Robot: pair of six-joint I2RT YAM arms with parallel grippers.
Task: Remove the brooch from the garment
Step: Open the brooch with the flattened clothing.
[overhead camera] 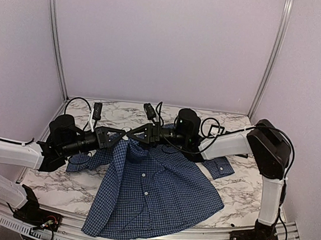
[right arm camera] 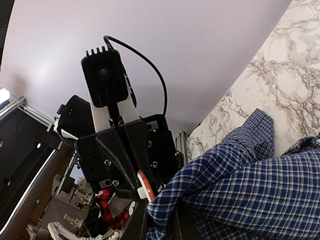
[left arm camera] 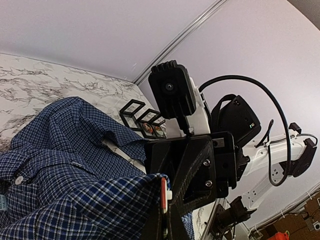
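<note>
Not done, by my reading; shirt (overhead camera: 159, 198) lies spread on desk (overhead camera: 239, 188), front up, hem near, collar end far and lifted off the marble where both arms meet at centre; left fingers (overhead camera: 122, 135) clamped tight on a fold of shirt near the collar; right fingers (overhead camera: 131, 133) come in from the right, nose to nose with the left ones, at the same fold; they stand nearly shut; whether they grip anything, cannot tell, cloth hides the tips.

Small red-and-white piece at the fold's edge, likely the brooch (right arm camera: 144, 186), seen from both wrists, touching the cloth, right between the two sets of fingers; cannot tell if pinned or already loose.

Left to do, as judged: free brooch from cloth, carry it clear of shirt.

Counts: shirt 1; brooch 1, if that's it; arms 2; white buttons on the front, 2 clear in top view; black wire rack (overhead camera: 216, 128) 1, far right on desk, apart from shirt.
</note>
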